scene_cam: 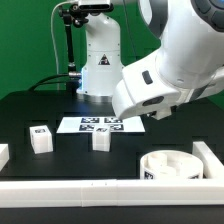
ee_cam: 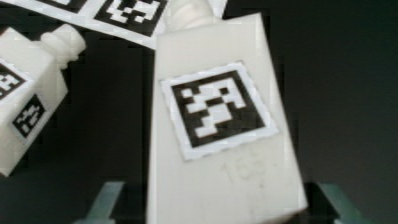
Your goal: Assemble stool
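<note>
White leg [ee_cam: 214,130] is clamped between the gripper's [ee_cam: 222,205] jaws.

Marker board [scene_cam: 92,125] mid-surface [scene_cam: 60,160]. One leg [scene_cam: 101,140] just before it; second leg [scene_cam: 40,138] toward exterior view's left. Seat [scene_cam: 170,163] at exterior view's right, by front rail [scene_cam: 80,190], possibly touching.

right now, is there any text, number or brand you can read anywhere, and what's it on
No readable words, numbers or brand names in either view.
near leg: a square black-and-white tag pattern only, no characters.
second leg: the same kind of tag, cut off at the picture's edge.
marker board: tag patterns only.
seat: one tag, too small to make out.
</note>
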Motion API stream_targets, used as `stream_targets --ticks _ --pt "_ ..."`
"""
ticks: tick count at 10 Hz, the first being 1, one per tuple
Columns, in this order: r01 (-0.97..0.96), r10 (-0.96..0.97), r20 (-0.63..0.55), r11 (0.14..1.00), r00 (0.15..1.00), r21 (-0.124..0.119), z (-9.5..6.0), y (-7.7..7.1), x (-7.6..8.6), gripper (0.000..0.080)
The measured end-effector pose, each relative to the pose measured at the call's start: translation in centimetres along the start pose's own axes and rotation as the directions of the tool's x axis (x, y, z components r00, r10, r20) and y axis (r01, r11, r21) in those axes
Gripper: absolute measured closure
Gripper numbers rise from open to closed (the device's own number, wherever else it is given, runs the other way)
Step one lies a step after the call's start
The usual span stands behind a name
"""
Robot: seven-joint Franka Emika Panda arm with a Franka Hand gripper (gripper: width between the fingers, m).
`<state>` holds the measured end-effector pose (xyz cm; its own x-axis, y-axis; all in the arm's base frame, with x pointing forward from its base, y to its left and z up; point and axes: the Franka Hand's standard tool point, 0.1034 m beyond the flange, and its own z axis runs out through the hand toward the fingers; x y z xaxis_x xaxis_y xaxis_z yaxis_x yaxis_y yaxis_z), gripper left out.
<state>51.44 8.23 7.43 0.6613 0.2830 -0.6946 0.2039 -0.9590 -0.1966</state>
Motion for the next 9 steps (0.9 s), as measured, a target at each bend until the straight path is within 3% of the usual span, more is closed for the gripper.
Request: stream_targets --ticks 2,5,9 --pt "-0.003 0.000 -0.167 1.000 0.986 -0.015 -2.0 0.6 1.0 0.0472" --pt "-0.013 -0.004 -0.344 0.999 0.939 -0.048 -4.4 0.6 0.7 0.0472" --pt "-0.041 -0.010 -0.591 0.996 0.807 -0.074 -4.9 1.1 1.4 0.0472"
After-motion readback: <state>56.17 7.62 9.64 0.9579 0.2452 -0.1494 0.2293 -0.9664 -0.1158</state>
